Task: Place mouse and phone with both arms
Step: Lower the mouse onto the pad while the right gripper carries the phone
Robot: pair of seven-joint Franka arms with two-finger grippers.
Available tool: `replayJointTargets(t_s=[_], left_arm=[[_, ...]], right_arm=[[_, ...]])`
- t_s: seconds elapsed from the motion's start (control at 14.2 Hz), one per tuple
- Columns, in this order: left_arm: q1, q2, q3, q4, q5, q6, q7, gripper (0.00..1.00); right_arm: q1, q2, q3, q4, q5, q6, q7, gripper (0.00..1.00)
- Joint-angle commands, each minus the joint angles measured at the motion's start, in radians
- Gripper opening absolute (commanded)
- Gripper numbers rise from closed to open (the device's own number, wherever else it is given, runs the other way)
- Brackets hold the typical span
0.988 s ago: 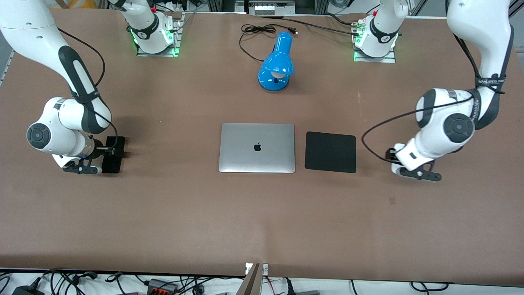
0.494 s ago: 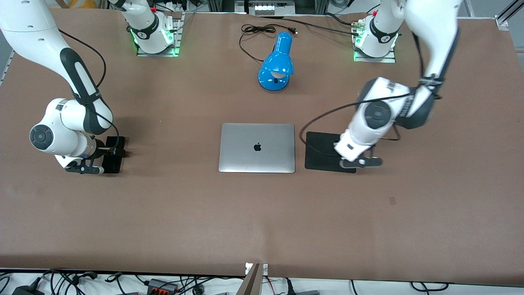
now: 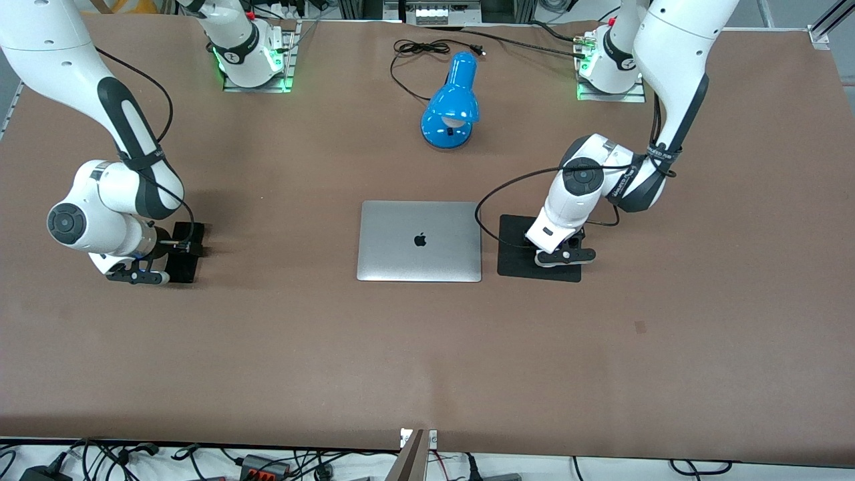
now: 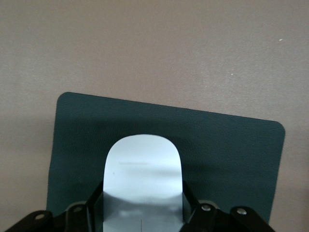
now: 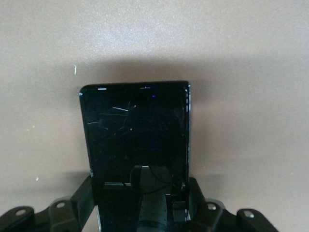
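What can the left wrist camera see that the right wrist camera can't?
Only the left wrist view shows the white mouse, gripped by the left gripper over the black mouse pad. Only the right wrist view shows the black phone, gripped by the right gripper. Both show the brown table underneath and black fingers closed on the sides of what they carry.

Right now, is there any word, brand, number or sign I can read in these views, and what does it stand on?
Apple logo, a sign with no letters: on the lid of the closed silver laptop.
White lettering on the black strap round the left arm: too small to read.
Markings on the black bands of both arm bases: too small to read.
Mouse, phone, mouse pad: no text.
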Motion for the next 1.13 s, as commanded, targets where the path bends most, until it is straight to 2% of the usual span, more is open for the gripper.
replayJointTargets(t_s=[0.0, 0.14, 0.28, 0.35, 0.49, 0.85, 1.06], left_arm=[[0.011, -0.001, 0.000, -0.005, 0.060, 0.015, -0.022, 0.40], [0.013, 0.010, 0.000, -0.007, 0.061, 0.044, -0.022, 0.44], [0.013, 0.019, 0.002, -0.011, 0.060, 0.058, -0.022, 0.59], [0.013, 0.019, 0.000, -0.011, 0.060, 0.058, -0.022, 0.70], [0.016, 0.016, 0.002, -0.010, 0.061, 0.058, -0.021, 1.00], [0.027, -0.031, 0.003, 0.004, 0.061, 0.042, 0.000, 1.00], [0.062, -0.082, 0.002, 0.077, 0.061, -0.147, 0.129, 1.00]], right_arm=[[-0.003, 0.009, 0.009, 0.015, 0.006, 0.002, -0.009, 0.27], [-0.001, -0.035, 0.021, 0.016, 0.006, -0.024, -0.020, 0.23], [0.002, -0.090, 0.062, 0.048, 0.006, -0.105, -0.023, 0.23], [0.015, -0.095, 0.085, 0.084, 0.006, -0.154, -0.019, 0.23], [0.060, -0.087, 0.118, 0.151, 0.006, -0.243, 0.017, 0.24], [0.256, -0.043, 0.121, 0.158, 0.009, -0.199, 0.268, 0.24], [0.368, 0.003, 0.119, 0.158, 0.010, -0.139, 0.414, 0.24]])
